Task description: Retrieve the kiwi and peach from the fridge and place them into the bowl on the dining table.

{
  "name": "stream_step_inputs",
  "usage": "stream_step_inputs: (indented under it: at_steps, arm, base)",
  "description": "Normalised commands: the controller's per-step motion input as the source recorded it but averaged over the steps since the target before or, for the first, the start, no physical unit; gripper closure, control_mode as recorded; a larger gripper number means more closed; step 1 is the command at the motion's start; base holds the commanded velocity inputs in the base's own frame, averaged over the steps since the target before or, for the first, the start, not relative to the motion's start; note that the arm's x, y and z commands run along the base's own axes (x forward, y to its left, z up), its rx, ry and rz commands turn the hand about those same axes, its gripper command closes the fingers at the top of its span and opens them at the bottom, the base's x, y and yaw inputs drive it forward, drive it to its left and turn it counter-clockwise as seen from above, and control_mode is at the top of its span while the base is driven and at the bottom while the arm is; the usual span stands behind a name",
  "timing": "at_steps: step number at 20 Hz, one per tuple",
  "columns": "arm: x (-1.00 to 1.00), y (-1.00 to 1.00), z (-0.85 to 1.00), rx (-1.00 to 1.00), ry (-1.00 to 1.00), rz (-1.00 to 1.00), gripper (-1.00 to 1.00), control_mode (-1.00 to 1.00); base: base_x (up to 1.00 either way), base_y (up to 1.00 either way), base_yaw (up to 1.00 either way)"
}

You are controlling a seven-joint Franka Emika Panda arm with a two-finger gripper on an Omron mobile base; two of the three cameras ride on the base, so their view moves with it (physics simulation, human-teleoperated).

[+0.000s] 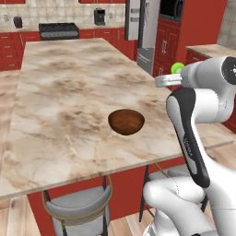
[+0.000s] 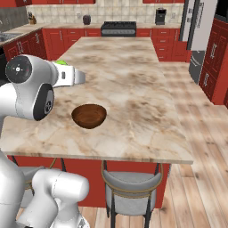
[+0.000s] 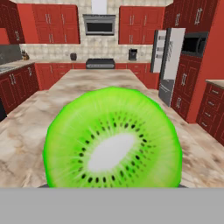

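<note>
Now: bare tabletop (image 1: pixel 69 92) ahead of hand, wide open marble to far edge | hand (image 2: pixel 71 76) held level above near tabletop side, pinching kiwi (image 3: pixel 113 140) | bowl (image 1: pixel 126 122) below and just ahead, empty, apart from hand | fridge (image 3: pixel 168 61) far ahead-right, doors ajar | stools tucked under near edge

The beige-brown veined marble dining table (image 1: pixel 69 92) lies broad and bare all round the small dark reddish-brown wooden bowl (image 1: pixel 126 121), so the way down to it stands open from every side. The bright-green cut kiwi (image 3: pixel 113 138) sits close before the hand camera, blocking its lower outlook.
</note>
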Motion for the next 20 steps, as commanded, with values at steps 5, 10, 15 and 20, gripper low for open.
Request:
stream_step_inputs:
  at_steps: [5, 10, 15, 20]
  arm:
    - [0.00, 0.00, 0.00, 0.00, 0.00, 0.00, 1.00, 1.00]
    - [0.72, 0.00, -0.14, 0.00, 0.10, -0.06, 1.00, -1.00]
    - [0.81, 0.01, -0.45, 0.00, 0.24, -0.03, 1.00, -1.00]
    - [0.45, 0.14, -0.63, 0.00, 0.39, 0.00, 1.00, -1.00]
  base:
    - [0.39, 0.00, -0.03]
    - [0.12, 0.00, -0.01]
    - [0.00, 0.00, 0.00]
    - [0.00, 0.00, 0.00]
